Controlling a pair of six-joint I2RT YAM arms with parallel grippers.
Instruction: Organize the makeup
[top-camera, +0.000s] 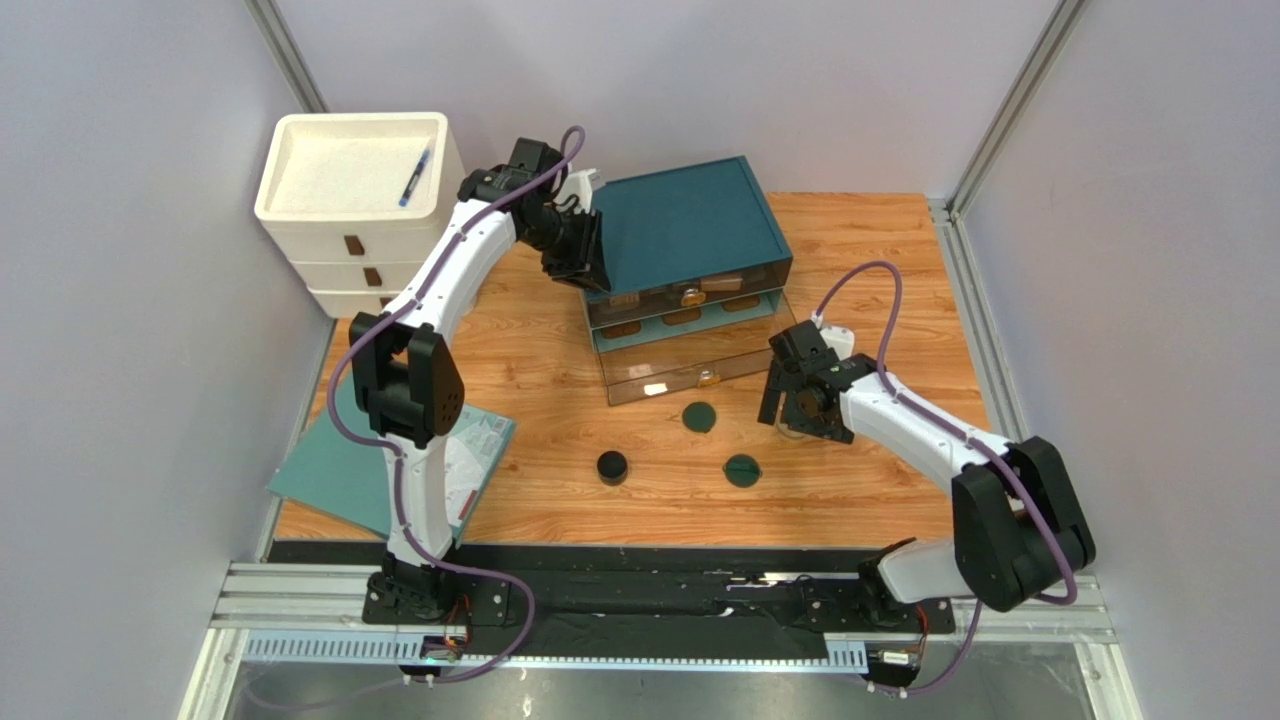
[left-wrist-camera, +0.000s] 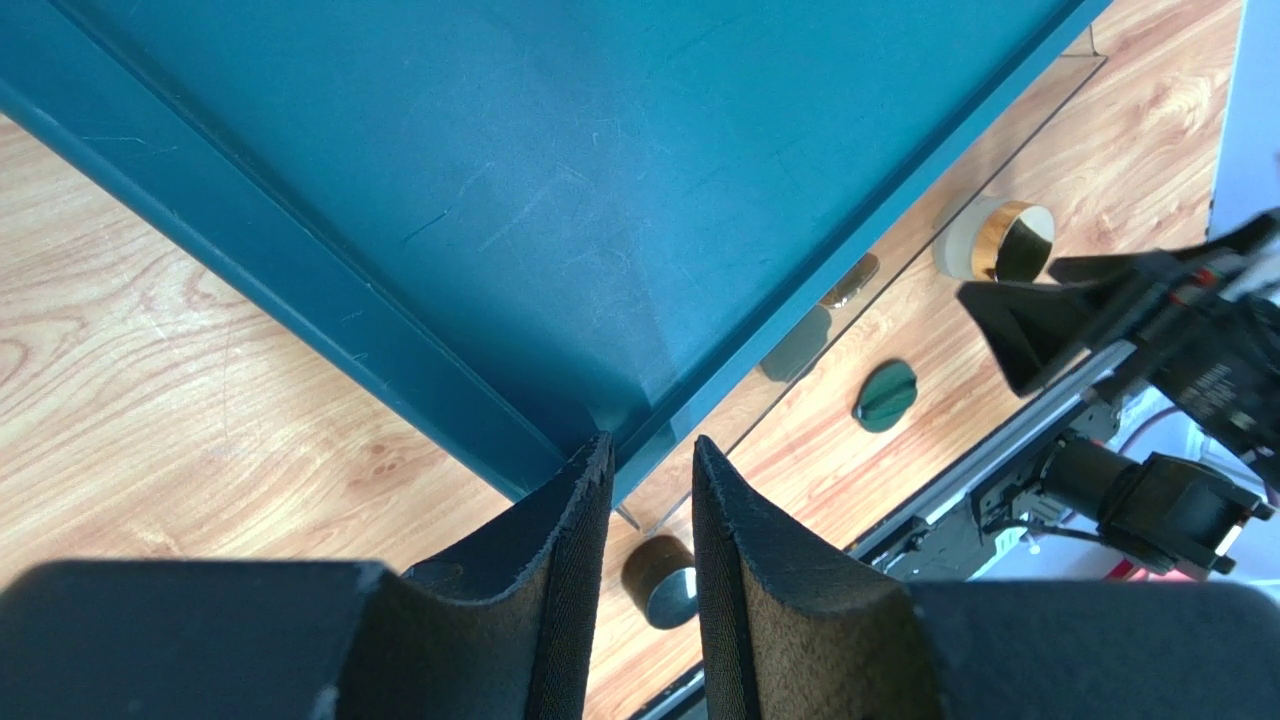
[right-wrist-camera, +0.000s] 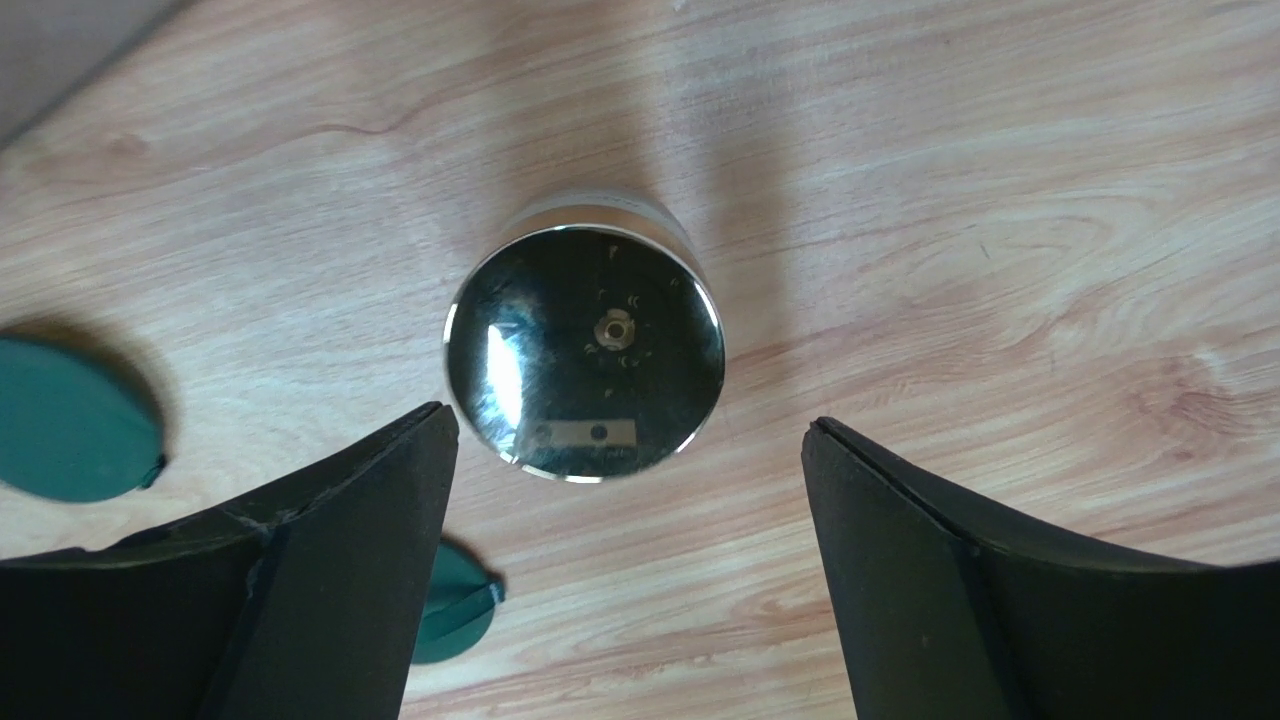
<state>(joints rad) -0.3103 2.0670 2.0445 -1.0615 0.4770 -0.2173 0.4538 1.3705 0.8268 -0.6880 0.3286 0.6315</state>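
Overhead, R pincer (right-wrist-camera: 624, 450) splayed wide above mirrored jar (right-wrist-camera: 586, 353); L pincer (left-wrist-camera: 649, 495) near-closed at teal organizer (left-wrist-camera: 601, 195) corner.

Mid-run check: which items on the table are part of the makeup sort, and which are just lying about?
Job items:
gold-rimmed jar
two dark green discs
black round jar
teal drawer organizer

Lying about:
blue pen on the white drawer unit
teal booklet

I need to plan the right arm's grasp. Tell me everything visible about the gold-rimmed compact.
The gold-rimmed compact is a short round piece with a shiny, mirror-like top and a pale side wall. It stands upright on the wooden table, apart from the two dark green discs. The right tool hovers open above it, not touching.
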